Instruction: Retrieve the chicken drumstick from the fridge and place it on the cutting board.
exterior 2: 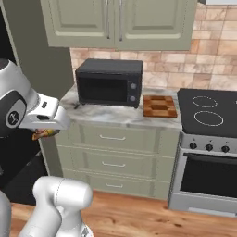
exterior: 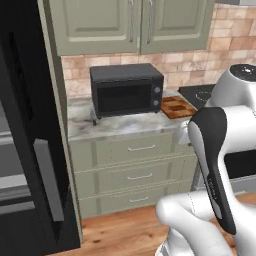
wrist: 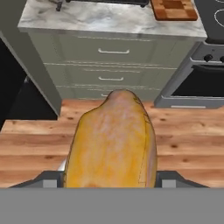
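Hand view: jaws clamp the lumpy, golden chicken drumstick [wrist: 111,142].

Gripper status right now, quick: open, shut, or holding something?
Gripper: shut on the chicken drumstick, carried above the wooden floor.

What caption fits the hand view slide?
Pincer holding the chicken drumstick above wooden floor, facing the cutting board on the counter.

Golden-yellow chicken drumstick [wrist: 111,140], brown-checkered cutting board [exterior 2: 159,106], black microwave [exterior: 127,89], marbled grey counter [exterior 2: 115,115]
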{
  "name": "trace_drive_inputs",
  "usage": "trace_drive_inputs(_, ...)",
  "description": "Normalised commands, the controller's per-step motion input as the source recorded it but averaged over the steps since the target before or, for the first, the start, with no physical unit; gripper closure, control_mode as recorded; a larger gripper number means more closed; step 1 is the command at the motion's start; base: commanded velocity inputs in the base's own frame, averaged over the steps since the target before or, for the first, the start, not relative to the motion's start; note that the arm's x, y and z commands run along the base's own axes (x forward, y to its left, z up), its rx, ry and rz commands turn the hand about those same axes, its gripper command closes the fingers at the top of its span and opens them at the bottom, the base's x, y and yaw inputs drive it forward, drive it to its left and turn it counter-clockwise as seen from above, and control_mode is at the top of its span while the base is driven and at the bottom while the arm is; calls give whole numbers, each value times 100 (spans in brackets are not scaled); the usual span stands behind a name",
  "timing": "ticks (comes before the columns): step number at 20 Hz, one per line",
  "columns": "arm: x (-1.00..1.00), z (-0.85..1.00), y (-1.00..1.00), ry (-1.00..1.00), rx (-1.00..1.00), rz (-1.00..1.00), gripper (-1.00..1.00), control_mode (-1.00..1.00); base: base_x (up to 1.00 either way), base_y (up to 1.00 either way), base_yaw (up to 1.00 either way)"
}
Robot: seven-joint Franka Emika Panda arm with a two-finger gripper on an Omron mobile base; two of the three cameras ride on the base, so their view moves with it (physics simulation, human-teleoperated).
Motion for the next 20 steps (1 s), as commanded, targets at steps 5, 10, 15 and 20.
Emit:
trace_drive_inputs(5,0,0,0,0,0,0,100,100,53,-49,4)
trace_drive_inputs(10,0,0,0,0,0,0,100,100,46,-44,3)
trace_drive_inputs(15,0,0,0,0,0,0,100,100,42,-38,1)
trace_drive_inputs(20,0,0,0,0,0,0,100,100,37,-35,0)
